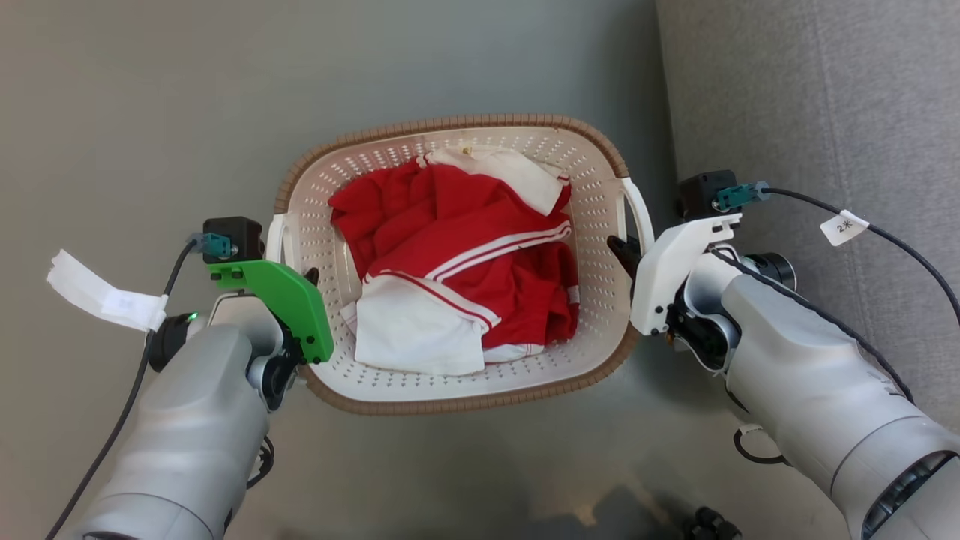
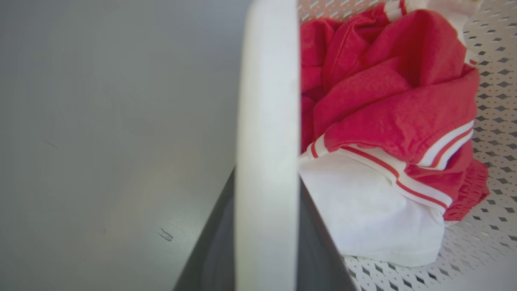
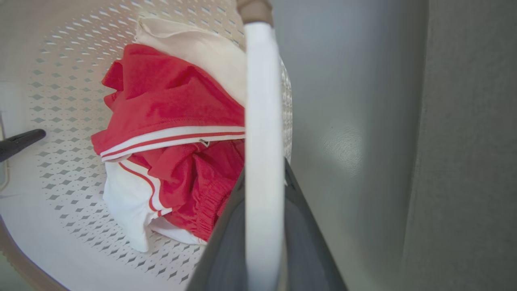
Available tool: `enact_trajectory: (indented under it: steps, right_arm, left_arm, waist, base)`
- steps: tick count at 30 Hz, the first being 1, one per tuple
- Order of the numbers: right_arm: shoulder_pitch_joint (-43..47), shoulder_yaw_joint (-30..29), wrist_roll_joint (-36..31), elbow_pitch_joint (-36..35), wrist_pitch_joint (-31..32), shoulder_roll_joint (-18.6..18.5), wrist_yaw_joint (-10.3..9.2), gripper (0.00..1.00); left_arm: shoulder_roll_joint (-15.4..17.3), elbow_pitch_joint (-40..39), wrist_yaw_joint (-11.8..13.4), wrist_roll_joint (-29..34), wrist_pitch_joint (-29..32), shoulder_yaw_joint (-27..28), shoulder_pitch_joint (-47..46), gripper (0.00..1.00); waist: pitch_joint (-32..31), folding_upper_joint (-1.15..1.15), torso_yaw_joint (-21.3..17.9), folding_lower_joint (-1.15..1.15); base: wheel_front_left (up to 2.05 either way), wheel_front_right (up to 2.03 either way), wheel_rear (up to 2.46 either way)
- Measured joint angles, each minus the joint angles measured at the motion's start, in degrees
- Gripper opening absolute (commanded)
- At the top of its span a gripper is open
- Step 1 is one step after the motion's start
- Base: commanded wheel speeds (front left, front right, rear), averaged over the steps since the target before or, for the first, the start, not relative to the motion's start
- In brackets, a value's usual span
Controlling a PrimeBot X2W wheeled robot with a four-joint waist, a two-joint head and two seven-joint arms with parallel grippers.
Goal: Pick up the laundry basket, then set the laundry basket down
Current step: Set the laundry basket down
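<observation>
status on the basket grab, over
Left gripper and right gripper each shut on a white side handle. Cream perforated plastic laundry basket, brown woven-look rim, holds red-and-white clothes. Grey upholstered edge close on right.

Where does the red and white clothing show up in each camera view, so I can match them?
Head view: clothing at centre, inside the laundry basket.
Left wrist view: clothing on the right, past the basket handle.
Right wrist view: clothing left of centre.
Shared landmark: the basket's perforated wall.
</observation>
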Motion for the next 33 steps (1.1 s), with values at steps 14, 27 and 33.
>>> enact_trajectory:
  steps: [14,27,33]
  right_arm:
    - [-2.8,-0.2,0.0,-0.4,-7.8,0.1,0.00,0.00]
    - [-2.7,1.5,0.9,0.5,-9.3,1.3,0.00,0.00]
    - [-2.7,2.1,1.5,0.7,-10.0,1.5,0.00,0.00]
  left_arm:
    - [0.1,1.2,1.4,0.8,-3.5,-0.1,-3.9,0.00]
    - [0.2,3.6,1.8,1.7,-5.2,-0.5,-4.9,0.00]
    - [0.2,4.1,2.1,2.1,-6.3,-0.5,-5.5,0.00]
  waist:
    - [10.9,0.00,-0.4,0.00]
    - [16.9,0.00,-0.7,0.00]
    - [18.0,0.00,-0.5,0.00]
  base:
    - [0.00,0.00,0.00]
    - [0.00,0.00,0.00]
    - [0.00,0.00,0.00]
